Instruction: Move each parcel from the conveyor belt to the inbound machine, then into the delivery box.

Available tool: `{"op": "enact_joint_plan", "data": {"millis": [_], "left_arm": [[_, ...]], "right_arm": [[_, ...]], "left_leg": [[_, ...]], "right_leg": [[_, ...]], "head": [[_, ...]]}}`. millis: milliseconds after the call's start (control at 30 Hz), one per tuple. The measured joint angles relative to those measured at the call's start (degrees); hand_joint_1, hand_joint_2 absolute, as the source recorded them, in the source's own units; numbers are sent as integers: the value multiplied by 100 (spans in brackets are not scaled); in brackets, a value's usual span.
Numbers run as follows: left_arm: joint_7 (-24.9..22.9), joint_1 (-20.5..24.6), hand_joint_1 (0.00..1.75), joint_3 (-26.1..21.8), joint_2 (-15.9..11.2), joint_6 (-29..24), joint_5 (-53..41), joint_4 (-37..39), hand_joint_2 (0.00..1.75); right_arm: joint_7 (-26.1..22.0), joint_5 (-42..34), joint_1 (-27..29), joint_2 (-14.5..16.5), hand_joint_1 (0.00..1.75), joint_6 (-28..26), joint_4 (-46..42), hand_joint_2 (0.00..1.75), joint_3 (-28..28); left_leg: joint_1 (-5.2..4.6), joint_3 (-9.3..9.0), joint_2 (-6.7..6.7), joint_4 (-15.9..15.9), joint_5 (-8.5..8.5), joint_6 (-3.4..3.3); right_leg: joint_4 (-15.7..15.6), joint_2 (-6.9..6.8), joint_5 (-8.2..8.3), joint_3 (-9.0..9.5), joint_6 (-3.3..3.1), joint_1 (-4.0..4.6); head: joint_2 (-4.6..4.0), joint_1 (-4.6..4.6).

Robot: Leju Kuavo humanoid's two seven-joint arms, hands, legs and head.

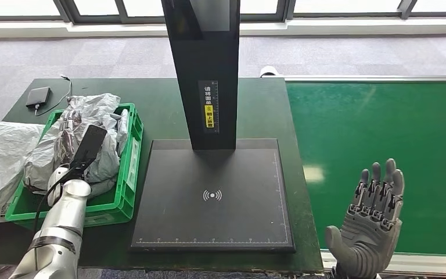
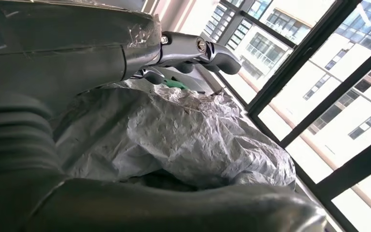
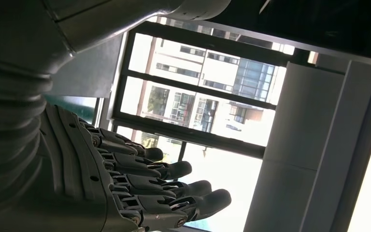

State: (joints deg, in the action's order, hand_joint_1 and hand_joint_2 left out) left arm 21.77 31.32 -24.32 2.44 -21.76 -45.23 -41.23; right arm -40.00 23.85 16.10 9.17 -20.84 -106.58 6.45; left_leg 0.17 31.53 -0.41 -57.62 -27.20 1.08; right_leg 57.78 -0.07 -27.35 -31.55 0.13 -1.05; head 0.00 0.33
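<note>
Several grey bagged parcels [image 1: 93, 116] fill your green delivery box [image 1: 129, 168]: soft, light, crinkly, so grab bunched film. Right hand [image 1: 371, 224] released, fingers [image 1: 383, 180] spread; left hand [image 1: 87, 148] unclear.

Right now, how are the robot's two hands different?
The left robot hand reaches over the green crate, just above the grey parcels; whether it touches them I cannot tell. The right robot hand is raised beside the green belt, near nothing. The right robot hand has its fingers spread and holds nothing, while the left one shows as grey fingers over the parcels. Both sit on silver arms.
</note>
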Motion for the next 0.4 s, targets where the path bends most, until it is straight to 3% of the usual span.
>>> {"op": "enact_joint_plan", "data": {"millis": [400], "left_arm": [[53,-5,0,3,10,-462,276,70,0]], "right_arm": [[0,-36,-19,-14,0,-63,80,175,14]], "left_leg": [[-1,-60,-15,21,-3,9]], "right_leg": [[0,-18,-20,61,-14,-4]], "head": [[-1,-2]]}}
